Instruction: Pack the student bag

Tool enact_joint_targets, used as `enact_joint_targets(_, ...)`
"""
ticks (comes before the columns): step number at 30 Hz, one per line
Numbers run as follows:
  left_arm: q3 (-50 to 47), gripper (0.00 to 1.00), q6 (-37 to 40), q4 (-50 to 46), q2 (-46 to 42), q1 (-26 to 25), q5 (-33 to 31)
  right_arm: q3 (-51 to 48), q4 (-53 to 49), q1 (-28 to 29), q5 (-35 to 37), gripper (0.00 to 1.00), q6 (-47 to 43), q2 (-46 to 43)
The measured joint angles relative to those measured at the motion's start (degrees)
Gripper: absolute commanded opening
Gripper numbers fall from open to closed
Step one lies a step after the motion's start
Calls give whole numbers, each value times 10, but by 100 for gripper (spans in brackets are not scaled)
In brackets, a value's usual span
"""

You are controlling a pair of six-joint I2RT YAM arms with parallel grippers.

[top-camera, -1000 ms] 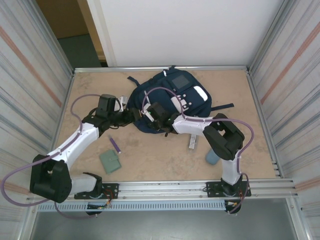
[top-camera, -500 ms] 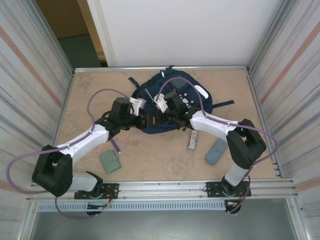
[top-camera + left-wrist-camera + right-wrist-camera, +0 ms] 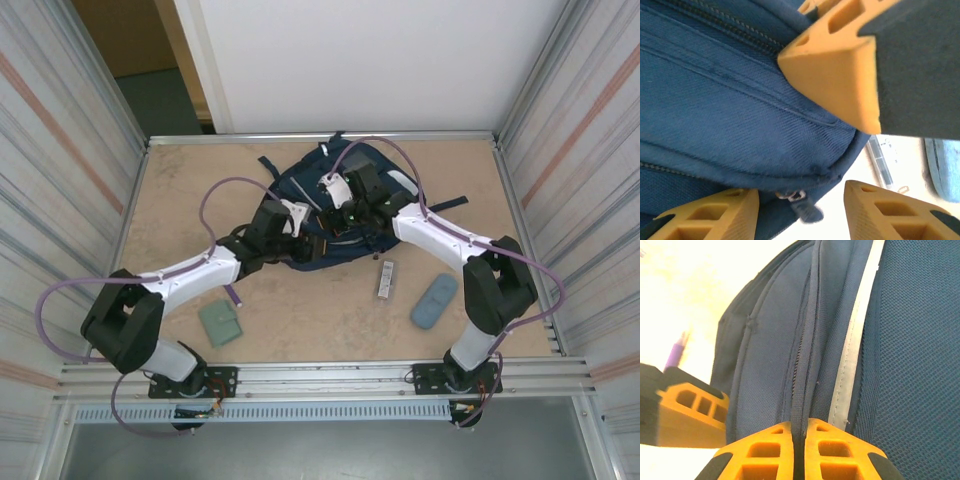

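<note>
Both arms have reached farther over the student bag (image 3: 298,185) (image 3: 730,100) (image 3: 910,340) than a second ago; the right elbow has swung outward, uncovering a grey-blue pouch (image 3: 433,300).

- Student bag: navy, far middle of the table (image 3: 180,190), under both grippers.
- Right gripper (image 3: 335,222) (image 3: 799,427): fingers together, pinching the bag's zipper seam beside its pale stripe (image 3: 852,355).
- Left gripper (image 3: 308,247) (image 3: 800,190): fingers apart, straddling the bag's near edge at a zipper pull (image 3: 802,202).
- Near side of the bag: white strip (image 3: 384,278), with the pouch right of it.
- Near-left of the bag: purple pen (image 3: 232,292) (image 3: 675,352), green wallet (image 3: 220,322).
</note>
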Motion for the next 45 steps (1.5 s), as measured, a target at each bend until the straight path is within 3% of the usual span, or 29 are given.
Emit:
enact_joint_targets(6,10,48,-84,-23,10,-39,-91,14,-27,-3,-26,0,24,16)
enact_joint_targets(12,12,41,-138,-32,27,-45,-106,21,-37,-3,-30,0,30,24)
enact_joint_targets(18,12,19,-143,-30,28,-51,-96,29,-53,-7,-30,0,30,25)
enact_joint_targets(22,1,9,-135,-30,19,-50,-89,30,-64,-8,-30,0,28,25)
enact_joint_targets(29,-12,0,-99,-30,0,-28,-37,36,-83,-8,-30,0,3,25)
enact_joint_targets(34,-33,0,-69,-16,-15,0,31,37,-109,-3,-19,0,-75,23)
enact_joint_targets(38,-72,0,-65,20,-18,56,96,36,-129,4,4,0,-143,19)
enact_joint_targets(45,-76,0,-62,27,-20,85,128,32,-130,6,23,0,-220,15)
